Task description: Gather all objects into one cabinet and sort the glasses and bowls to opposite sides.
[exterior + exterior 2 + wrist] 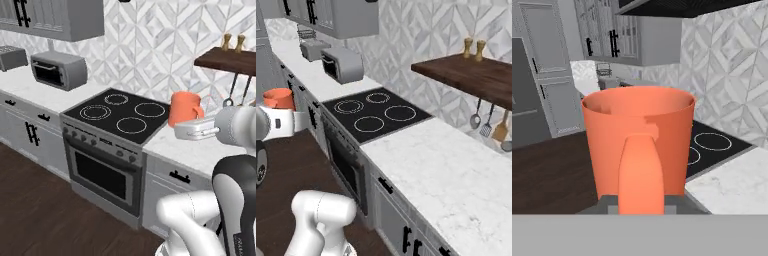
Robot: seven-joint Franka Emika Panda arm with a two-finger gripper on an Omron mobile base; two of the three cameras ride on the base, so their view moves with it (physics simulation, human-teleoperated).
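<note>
Orange mug [637,145] held in air, upright, rim up.

You see the gripper [192,131] clenched on the mug's handle [641,172]: the mug sits straight ahead of the fingers, its long axis vertical, open mouth facing the ceiling, handle pointing back toward the hand. Beyond and below the gripper lie the stove [117,117] and the marble counter [441,175]; the mug touches neither.

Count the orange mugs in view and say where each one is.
1. The orange mug is held upright in the claw, beside the stove. Others may be out of view.
</note>
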